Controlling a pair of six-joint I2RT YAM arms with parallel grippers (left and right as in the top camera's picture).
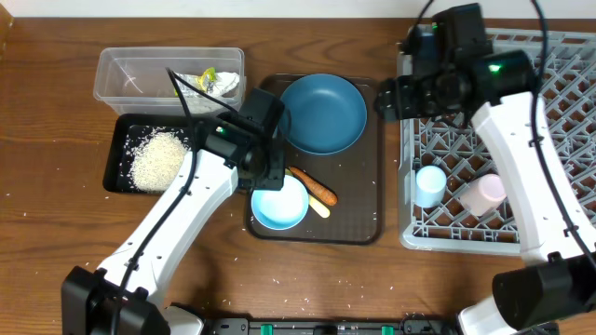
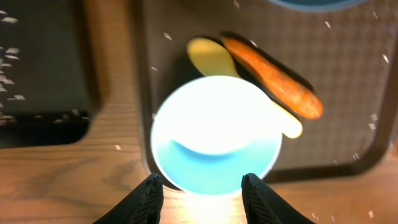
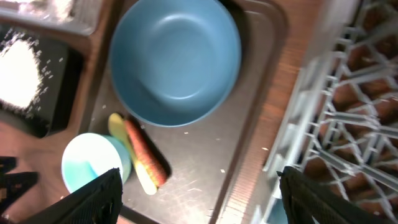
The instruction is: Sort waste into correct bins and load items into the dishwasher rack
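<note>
The white bowl with light blue inside [image 1: 279,204] sits at the front left of the brown tray; it also shows in the left wrist view [image 2: 214,134] and the right wrist view [image 3: 93,163]. My left gripper [image 2: 203,194] is open just above it. The carrot piece [image 1: 315,186] lies next to the pale yellow spoon [image 1: 318,206] beside the bowl. The blue plate [image 1: 323,113] sits at the tray's back. My right gripper [image 3: 199,196] is open and empty, high above the gap between tray and grey rack [image 1: 549,84]. A blue cup [image 1: 429,185] and pink cup [image 1: 485,194] stand in the rack.
The clear tub [image 1: 126,67] at the back left holds the crumpled wrapper [image 1: 207,82]. The black tray [image 1: 119,149] in front of it holds a pile of rice [image 1: 156,158]. Loose grains dot the brown serving tray [image 1: 358,214] and the table's front.
</note>
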